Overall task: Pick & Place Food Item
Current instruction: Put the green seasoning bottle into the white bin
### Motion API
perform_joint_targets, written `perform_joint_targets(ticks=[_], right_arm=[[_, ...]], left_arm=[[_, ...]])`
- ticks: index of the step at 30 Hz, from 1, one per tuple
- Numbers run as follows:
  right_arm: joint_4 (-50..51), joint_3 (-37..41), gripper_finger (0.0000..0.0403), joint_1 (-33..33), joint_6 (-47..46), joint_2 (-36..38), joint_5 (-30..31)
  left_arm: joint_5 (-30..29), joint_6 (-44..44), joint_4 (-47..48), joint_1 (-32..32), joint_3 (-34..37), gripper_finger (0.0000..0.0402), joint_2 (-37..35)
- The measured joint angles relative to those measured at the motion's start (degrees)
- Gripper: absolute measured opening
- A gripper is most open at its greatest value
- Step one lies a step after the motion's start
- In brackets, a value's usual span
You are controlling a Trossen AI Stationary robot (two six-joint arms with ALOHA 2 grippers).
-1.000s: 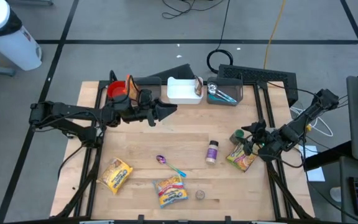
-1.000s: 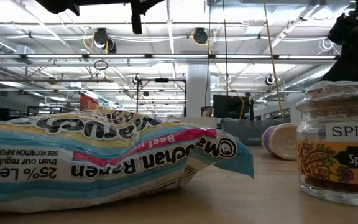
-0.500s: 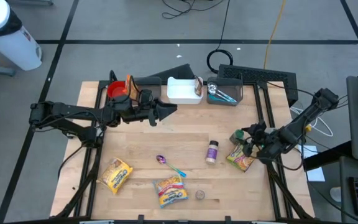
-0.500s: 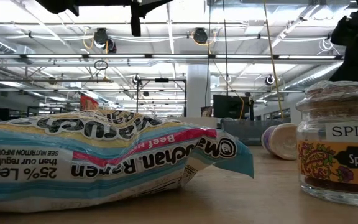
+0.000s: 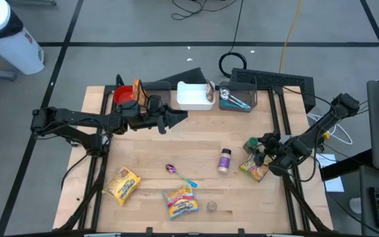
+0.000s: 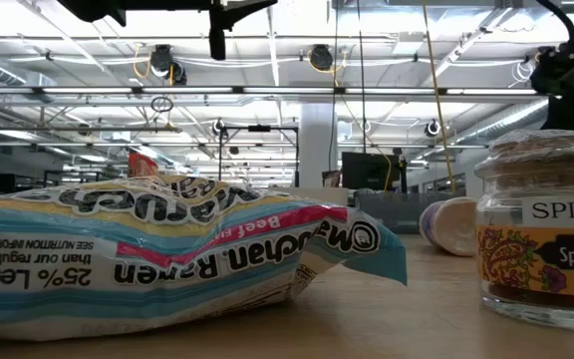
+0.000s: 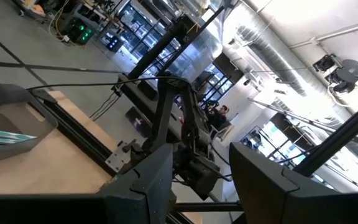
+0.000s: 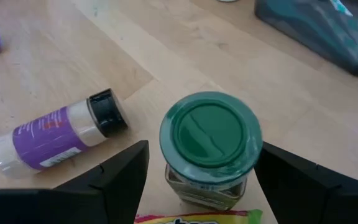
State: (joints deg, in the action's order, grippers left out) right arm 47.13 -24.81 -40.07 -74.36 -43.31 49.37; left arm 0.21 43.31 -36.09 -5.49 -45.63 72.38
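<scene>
Barely started: right gripper (image 8: 207, 180) hangs open-jawed over the green-lidded jar (image 8: 211, 146) near the bench's right edge, nothing grabbed yet, left gripper (image 5: 176, 116) idling open too.

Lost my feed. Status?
Right gripper open, straddling green-lidded jar, not closed. Left gripper open, idle near the bins. Purple bottle lies beside the jar.

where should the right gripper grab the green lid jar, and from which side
Grip the green-lidded jar around its glass body just under the lid, coming down at a slant from the right. It stands upright, and the right gripper already hangs over it, open, with a finger on each side. The purple-label bottle lies apart, but a noodle packet sits close to the base, so a low sideways approach looks riskier.
</scene>
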Motion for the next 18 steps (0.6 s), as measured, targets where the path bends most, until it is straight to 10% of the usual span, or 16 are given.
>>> perform_joint_targets(ticks=[18], right_arm=[[-3.0, 1.7, 0.0225, 0.0, 1.3, 0.0, 0.4]], left_arm=[[0.3, 0.4, 1.6, 0.0, 0.0, 0.0168, 0.0]])
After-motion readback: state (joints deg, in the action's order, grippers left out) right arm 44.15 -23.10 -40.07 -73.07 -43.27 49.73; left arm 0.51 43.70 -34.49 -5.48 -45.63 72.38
